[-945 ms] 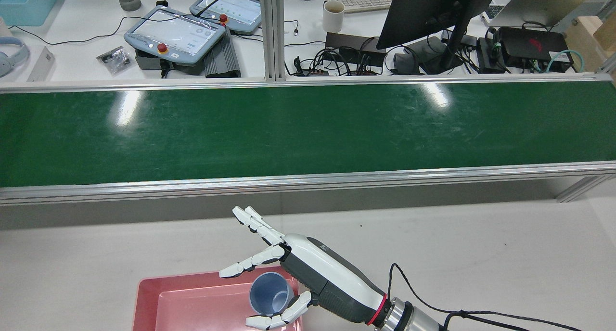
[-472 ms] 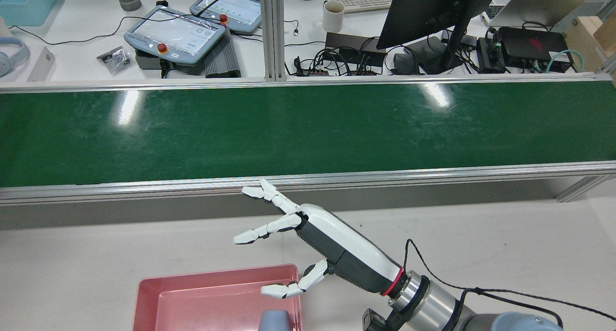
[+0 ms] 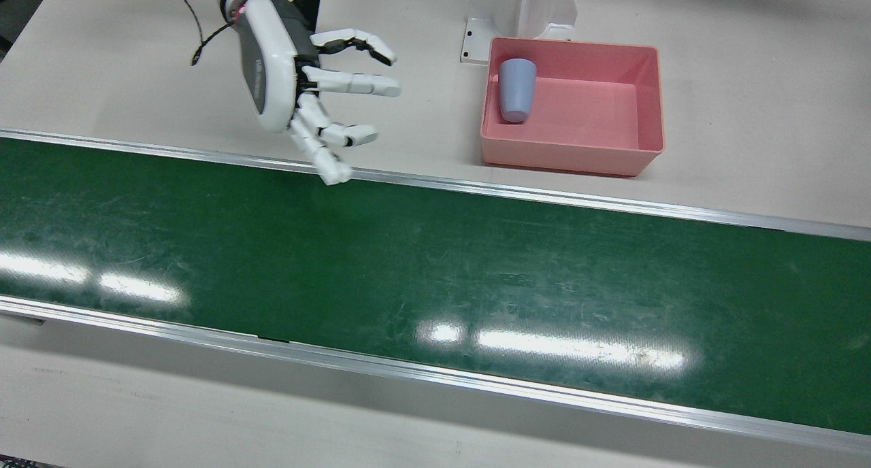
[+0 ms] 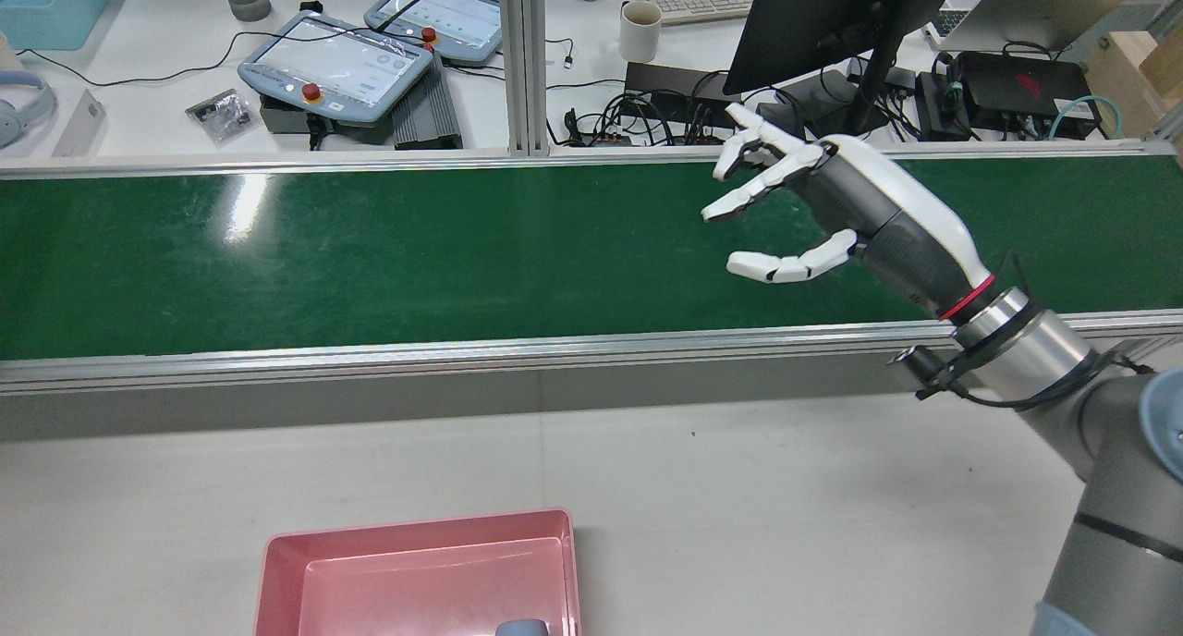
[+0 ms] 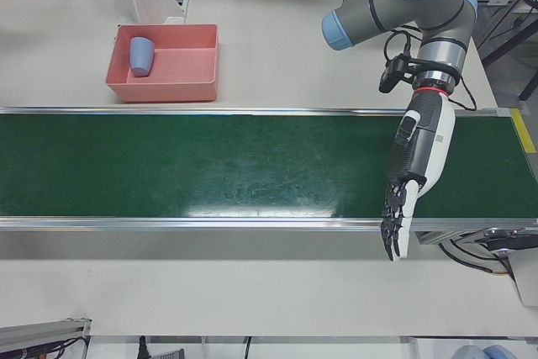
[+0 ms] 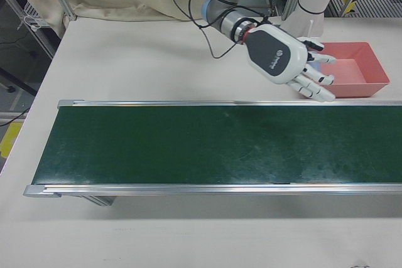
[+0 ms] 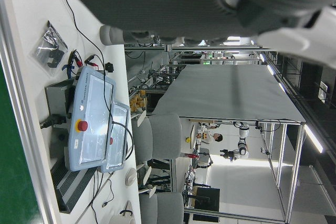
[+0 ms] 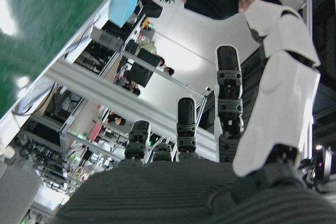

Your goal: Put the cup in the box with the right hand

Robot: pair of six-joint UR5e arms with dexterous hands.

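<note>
Comparing w/ rear view 0.9 s ago: right hand (image 4: 823, 206) then sat at the box (image 4: 277, 571), fingers spread round the cup at lower centre of frame. At 0.5 s ago it was already clear of the box and the cup had dropped to the bottom edge. Now the hand is up in the upper right of the rear view, over the green conveyor belt (image 4: 370, 257), well apart from the box.

Hand state: fingers apart, slightly curled, nothing between them. Front view confirms this: right hand (image 3: 299, 87) in upper left of frame, empty, fingertips reaching over the near belt rail.

Cup (image 3: 516, 90): inside the pink box (image 3: 650, 107), upper-left corner of the box in front view, lying over w/ one end toward the box wall. Which end is the mouth I cannot tell. Left-front view agrees: cup (image 5: 140, 55) in box (image 5: 206, 60), upper left of frame. Rear view shows only a sliver of cup (image 4: 522, 628) at the bottom edge.

Left hand (image 5: 412, 170): right side of left-front view, fingers extended and pointing down-frame over the belt, holding nothing.

Judgement: release done, cup is in the box, so the task goal looks met. The arm's move away reads as a retreat. The cup is not upright, but the task sentence does not ask for that.
</note>
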